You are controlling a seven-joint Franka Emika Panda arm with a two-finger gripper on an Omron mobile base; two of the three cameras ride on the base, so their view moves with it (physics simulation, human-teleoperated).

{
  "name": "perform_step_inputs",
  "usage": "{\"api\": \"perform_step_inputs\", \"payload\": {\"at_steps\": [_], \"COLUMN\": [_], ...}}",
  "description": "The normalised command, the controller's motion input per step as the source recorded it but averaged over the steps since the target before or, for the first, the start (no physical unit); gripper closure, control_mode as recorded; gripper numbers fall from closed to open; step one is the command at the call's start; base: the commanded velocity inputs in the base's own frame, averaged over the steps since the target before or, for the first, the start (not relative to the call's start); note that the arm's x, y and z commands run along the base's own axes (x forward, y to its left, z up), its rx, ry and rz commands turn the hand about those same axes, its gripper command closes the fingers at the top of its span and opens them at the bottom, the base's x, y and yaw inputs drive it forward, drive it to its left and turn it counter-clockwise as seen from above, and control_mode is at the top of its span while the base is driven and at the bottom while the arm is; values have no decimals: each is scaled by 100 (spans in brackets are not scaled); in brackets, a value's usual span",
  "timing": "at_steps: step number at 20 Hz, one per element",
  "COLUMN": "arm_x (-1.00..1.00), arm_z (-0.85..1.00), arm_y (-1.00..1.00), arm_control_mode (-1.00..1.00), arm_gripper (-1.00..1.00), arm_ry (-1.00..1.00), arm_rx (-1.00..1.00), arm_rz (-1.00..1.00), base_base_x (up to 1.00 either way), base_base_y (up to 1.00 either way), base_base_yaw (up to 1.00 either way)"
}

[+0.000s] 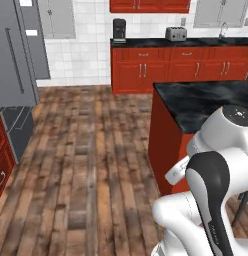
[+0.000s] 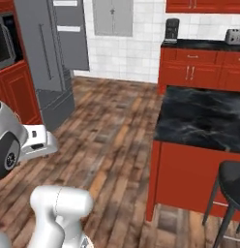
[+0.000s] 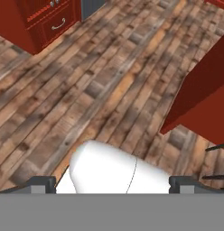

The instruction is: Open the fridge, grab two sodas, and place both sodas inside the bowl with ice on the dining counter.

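The gripper (image 3: 112, 182) hangs over bare wood floor (image 3: 86, 90), its two dark fingertips (image 3: 40, 182) standing far apart at the view's lower corners, jaws wide open with nothing between them. Just ahead stands one counter (image 2: 204, 118), black marble top on red sides, its top cut off at the right edge in both base views. One black stool (image 2: 231, 181) sits at its near corner, only partly in frame. Farther off to the left is one fridge (image 2: 47, 53), grey, with a door (image 2: 71, 34) swung open; the inside is hidden from here. Against the back wall run red cabinets (image 1: 166, 67) carrying one coffee maker (image 1: 119, 30) and one toaster (image 1: 175, 34).
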Motion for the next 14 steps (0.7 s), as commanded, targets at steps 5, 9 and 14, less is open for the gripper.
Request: {"api": "perform_step_inputs", "payload": {"at_steps": [5,9,14], "arm_x": [0,0,0], "arm_z": [0,0,0], "arm_y": [0,0,0], "arm_control_mode": [100,100,100], "arm_gripper": [-100,-100,-100], "arm_ry": [0,0,0], "arm_rx": [0,0,0], "arm_rz": [0,0,0], "base_base_x": [100,100,100], "base_base_y": [25,5,0], "base_base_yaw": [0,4,6]}}
